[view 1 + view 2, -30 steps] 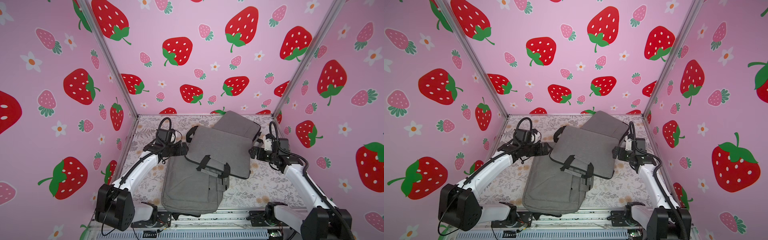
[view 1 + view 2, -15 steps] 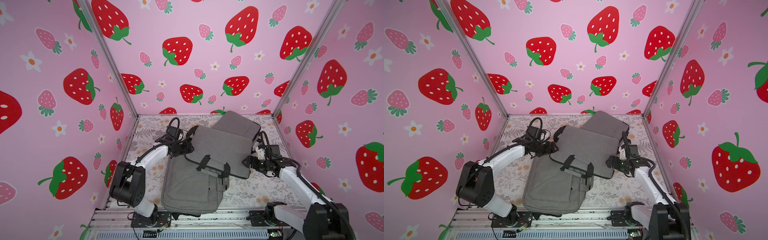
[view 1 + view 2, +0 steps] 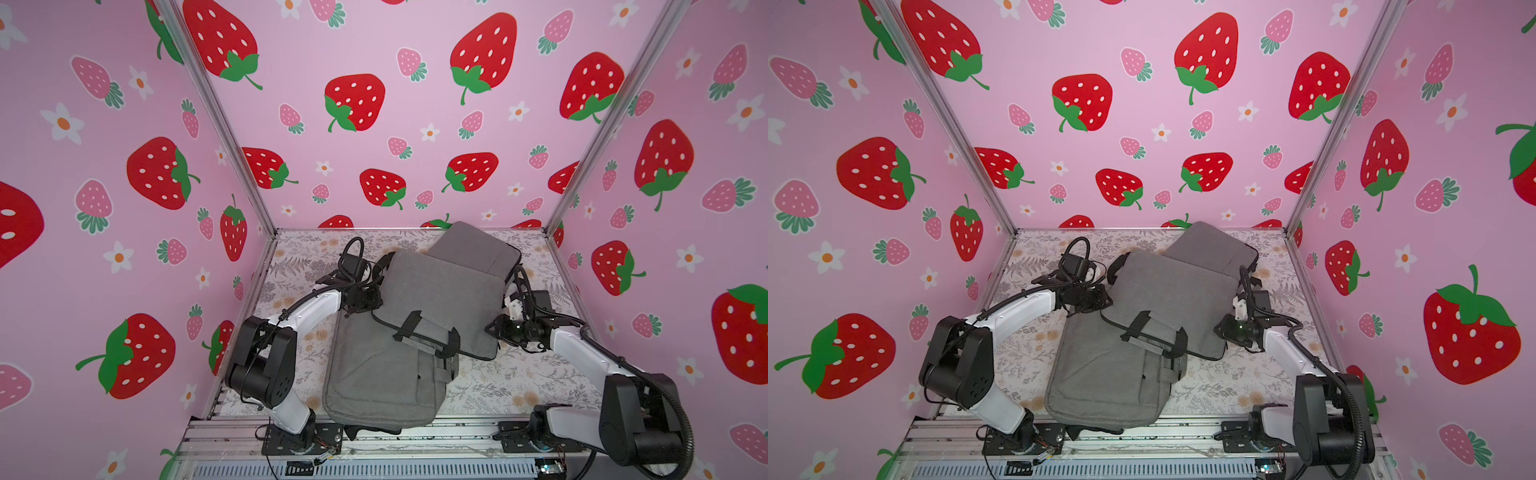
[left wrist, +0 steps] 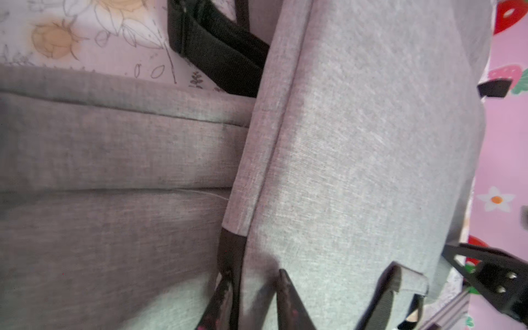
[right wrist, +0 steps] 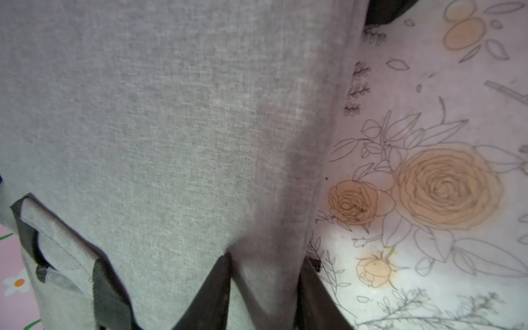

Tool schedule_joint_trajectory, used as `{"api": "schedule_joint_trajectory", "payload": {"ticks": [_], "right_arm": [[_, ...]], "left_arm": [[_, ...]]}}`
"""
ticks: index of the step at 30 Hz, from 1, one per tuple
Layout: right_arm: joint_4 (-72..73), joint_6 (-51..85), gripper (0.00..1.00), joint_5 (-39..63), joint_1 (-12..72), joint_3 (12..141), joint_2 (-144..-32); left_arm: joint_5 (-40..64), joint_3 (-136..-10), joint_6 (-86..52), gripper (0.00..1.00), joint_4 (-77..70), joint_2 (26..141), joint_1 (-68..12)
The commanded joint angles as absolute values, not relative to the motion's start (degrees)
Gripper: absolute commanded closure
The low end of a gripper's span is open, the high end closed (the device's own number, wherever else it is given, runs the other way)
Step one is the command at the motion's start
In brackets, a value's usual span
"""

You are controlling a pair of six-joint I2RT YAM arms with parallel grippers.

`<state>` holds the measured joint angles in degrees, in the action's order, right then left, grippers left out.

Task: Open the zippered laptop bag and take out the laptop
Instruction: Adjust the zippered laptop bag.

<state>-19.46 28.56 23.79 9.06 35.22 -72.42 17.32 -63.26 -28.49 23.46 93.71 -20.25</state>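
Your left claw (image 4: 254,303) is clenched on the laptop bag (image 4: 357,143). Its two dark fingers (image 4: 291,311) stand on either side of the bag's seamed edge, close by a small black tab at the seam's end. Your right claw (image 5: 263,288) is clenched the same way on the opposite edge, with grey cloth filling the gap between its fingers. In both top views the laptop bag (image 3: 440,299) lies flat between the two claws, slanted across a larger grey bag (image 3: 374,386) that sits under its near end. A third grey case (image 3: 478,249) is tucked under its far end, and the flowered desk (image 3: 519,382) shows beside the bag on the right claw's side. Black handles (image 3: 432,336) lie across the bag's near end. I judge the task barely begun: you have a hold on both sides, but no seam gapes, neither claw appears to hold a zip pull, and no laptop shows anywhere. Nearly everything remains: find the pull, run the zip round, spread the mouth and draw the laptop out. All three grey cases look shut, so you cannot tell what any of them holds.
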Motion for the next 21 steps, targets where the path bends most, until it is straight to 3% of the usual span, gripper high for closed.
{"api": "schedule_joint_trajectory", "payload": {"ticks": [1, 3, 11, 21], "right_arm": [[-17.40, 28.75, 0.82, 28.65, 9.67, 35.41, -72.28], [-17.70, 29.16, 0.90, 29.43, 9.72, 35.81, -71.09], [-20.44, 30.52, 0.98, 32.31, 9.83, 43.63, -67.06], [-16.94, 31.62, 1.00, 34.27, 16.38, 58.63, -81.62]], "left_arm": [[20.93, -64.87, -28.28, 0.89, 24.57, 93.73, -21.32], [21.09, -65.55, -27.79, 1.00, 25.22, 93.27, -21.32], [20.02, -68.53, -25.96, 1.00, 28.53, 90.74, -18.93], [19.56, -73.65, -22.98, 1.00, 32.73, 89.38, -10.67]]}}
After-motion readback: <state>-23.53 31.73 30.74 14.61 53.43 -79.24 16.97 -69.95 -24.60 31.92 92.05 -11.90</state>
